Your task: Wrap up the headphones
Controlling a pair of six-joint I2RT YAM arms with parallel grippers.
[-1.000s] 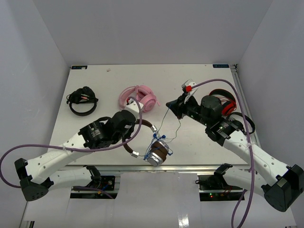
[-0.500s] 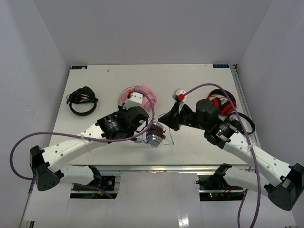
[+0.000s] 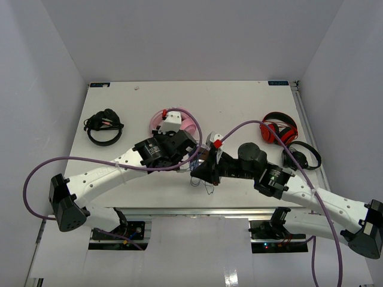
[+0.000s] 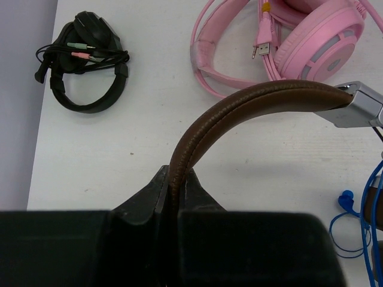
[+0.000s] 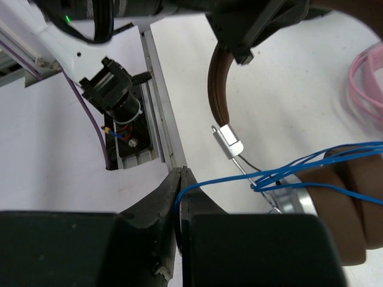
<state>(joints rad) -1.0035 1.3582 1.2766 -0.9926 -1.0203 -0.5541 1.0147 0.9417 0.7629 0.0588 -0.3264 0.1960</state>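
The headphones (image 3: 197, 162) are in the middle part of the table (image 3: 239, 98), towards its near edge, between the two arms and just in front of the pink headphones (image 4: 317, 42); a black headset (image 4: 90, 66) lies well apart on the left. The brown headband (image 4: 251, 101) is held by the left gripper (image 4: 176, 179), whose jaws are pressed together on it, with no gap visible. The thin blue cord (image 5: 287, 170) already makes some turns near the brown ear cup (image 5: 335, 203), and from there it runs to the right gripper (image 5: 179, 179), which pinches it between fingertips almost fully closed. I judge that the winding step is in progress, not finished. The next move probably asks the right gripper to lead the cord around the cup once more under light tension, while the left one holds the headband steady, so the turns do not slip off.
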